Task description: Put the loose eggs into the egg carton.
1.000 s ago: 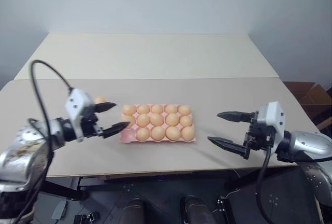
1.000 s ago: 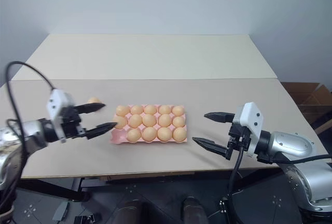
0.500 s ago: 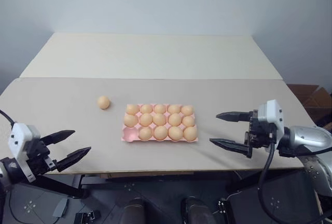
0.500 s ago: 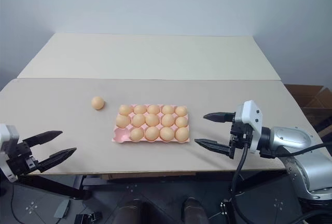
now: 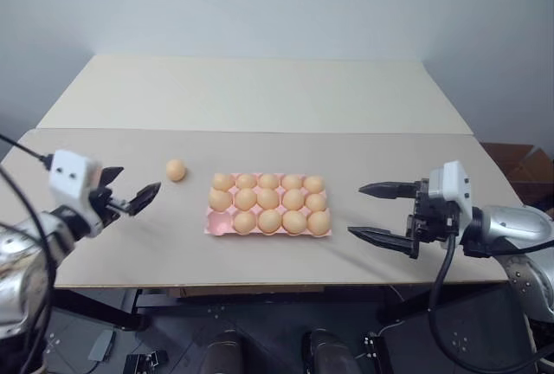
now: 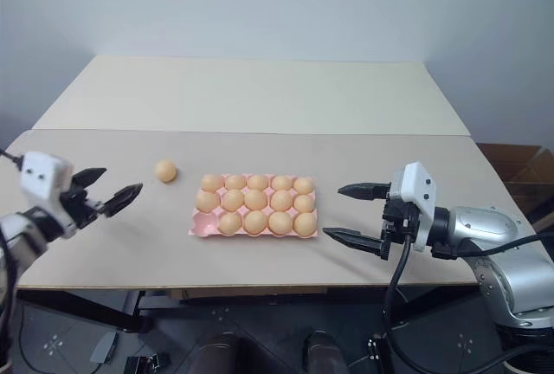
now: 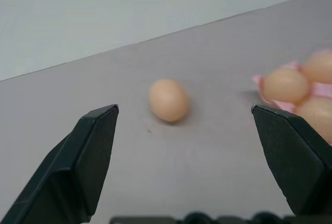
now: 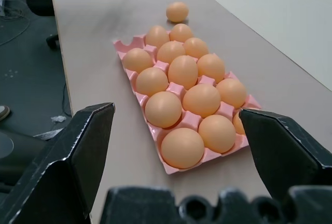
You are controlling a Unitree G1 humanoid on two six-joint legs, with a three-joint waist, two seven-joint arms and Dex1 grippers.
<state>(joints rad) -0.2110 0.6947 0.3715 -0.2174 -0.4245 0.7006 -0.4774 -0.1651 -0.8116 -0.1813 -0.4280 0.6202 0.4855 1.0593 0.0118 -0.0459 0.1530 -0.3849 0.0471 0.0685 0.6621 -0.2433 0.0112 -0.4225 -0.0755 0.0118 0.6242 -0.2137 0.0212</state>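
Wide table [image 5: 260,97] under me, and the pink carton [image 5: 210,220] sits mid-front with fourteen eggs in; its near-left corner cup is bare. My right gripper [image 5: 383,214] hangs just right of the carton, fingers spread wide, empty and out of the way. My left gripper [image 5: 130,196], fingers also spread and empty, points at the last loose egg [image 5: 176,170], which lies on the table near the carton's far-left corner. That lineup suits a pickup.

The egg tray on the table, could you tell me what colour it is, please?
Pink. The egg tray shows best in the right wrist view.
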